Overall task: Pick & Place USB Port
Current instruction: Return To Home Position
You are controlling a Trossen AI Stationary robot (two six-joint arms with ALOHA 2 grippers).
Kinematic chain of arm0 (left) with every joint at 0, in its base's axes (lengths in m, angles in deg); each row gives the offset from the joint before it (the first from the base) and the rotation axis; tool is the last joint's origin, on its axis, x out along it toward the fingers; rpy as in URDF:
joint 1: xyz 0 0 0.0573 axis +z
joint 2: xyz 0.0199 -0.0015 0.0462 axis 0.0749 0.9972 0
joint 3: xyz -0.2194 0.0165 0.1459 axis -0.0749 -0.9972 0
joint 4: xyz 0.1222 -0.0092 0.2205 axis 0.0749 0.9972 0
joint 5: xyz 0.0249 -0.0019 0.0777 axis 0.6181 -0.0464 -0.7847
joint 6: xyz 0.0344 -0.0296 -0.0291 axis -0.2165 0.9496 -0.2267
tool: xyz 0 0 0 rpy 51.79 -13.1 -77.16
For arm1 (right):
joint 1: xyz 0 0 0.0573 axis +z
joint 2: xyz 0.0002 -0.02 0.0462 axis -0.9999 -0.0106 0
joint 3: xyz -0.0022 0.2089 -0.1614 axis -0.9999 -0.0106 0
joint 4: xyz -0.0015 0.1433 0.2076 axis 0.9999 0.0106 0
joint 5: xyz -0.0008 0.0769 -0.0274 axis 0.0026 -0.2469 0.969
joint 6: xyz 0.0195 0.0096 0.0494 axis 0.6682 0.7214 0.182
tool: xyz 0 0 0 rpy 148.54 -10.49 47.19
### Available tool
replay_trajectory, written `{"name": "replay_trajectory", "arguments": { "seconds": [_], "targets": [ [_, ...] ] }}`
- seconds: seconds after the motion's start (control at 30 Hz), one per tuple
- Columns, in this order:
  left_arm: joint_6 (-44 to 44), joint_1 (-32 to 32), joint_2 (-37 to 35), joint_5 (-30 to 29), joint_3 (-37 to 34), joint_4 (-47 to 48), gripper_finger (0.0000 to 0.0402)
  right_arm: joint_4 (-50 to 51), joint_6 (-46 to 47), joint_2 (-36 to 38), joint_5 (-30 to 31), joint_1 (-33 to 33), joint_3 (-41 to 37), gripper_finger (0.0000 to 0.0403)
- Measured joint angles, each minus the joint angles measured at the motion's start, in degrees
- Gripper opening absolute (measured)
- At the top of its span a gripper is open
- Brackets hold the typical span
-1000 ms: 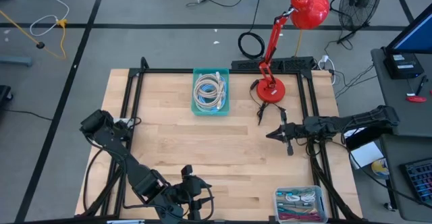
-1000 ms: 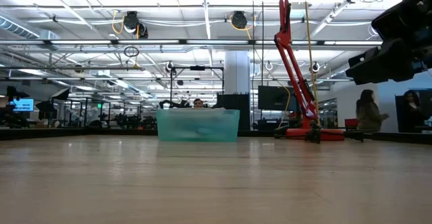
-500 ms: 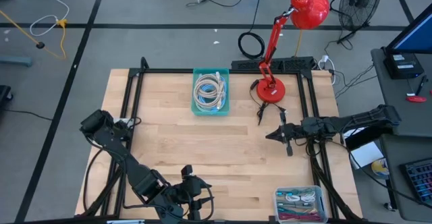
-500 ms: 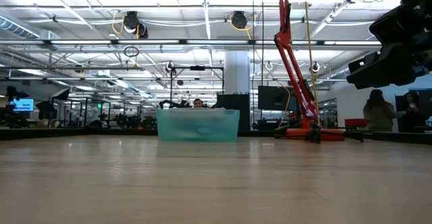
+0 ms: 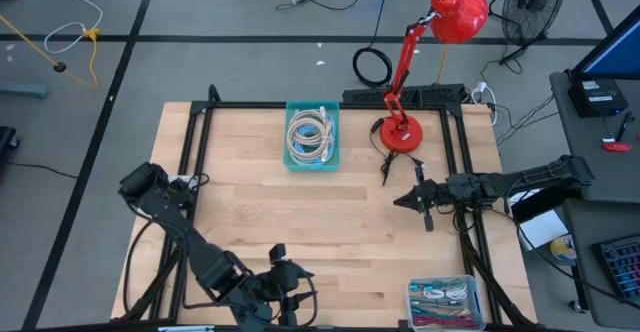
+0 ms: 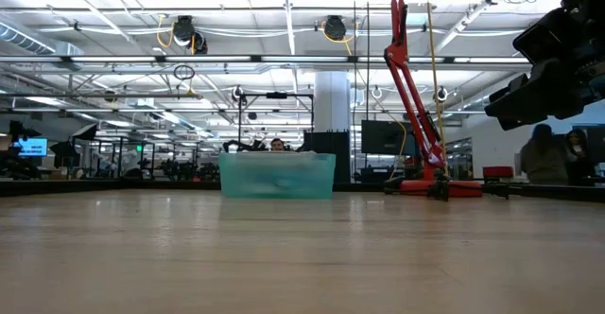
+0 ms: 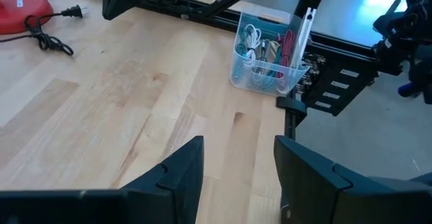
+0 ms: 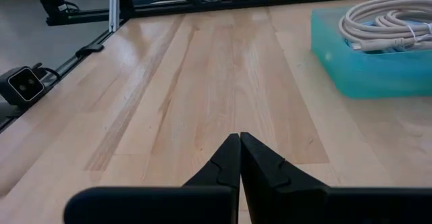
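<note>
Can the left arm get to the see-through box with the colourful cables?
Probably yes. The open left gripper faces the transparent bin across bare table; the right gripper hovers farther back.

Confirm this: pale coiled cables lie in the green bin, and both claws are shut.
Wrong on one point: the left claw is open, the table showing between its fingers in the left wrist view. The right claw is shut. Pale coiled cables do lie in the green bin.
</note>
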Motion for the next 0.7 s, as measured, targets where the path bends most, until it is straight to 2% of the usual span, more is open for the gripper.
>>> {"name": "replay_trajectory", "arguments": {
  "seconds": [0.43, 0.7],
  "targets": [
    [-4.1, 2.8, 0.0, 1.7, 0.0, 0.0, 0.0184, 0.0, 0.0, 1.0, 0.0, 0.0, 0.0, 0.0],
    [-5.1, 3.5, 0.0, 2.0, 0.0, 0.0, 0.0184, -0.1, 0.0, 13.2, 0.0, 0.0, 0.0, 0.0]
  ]
}}
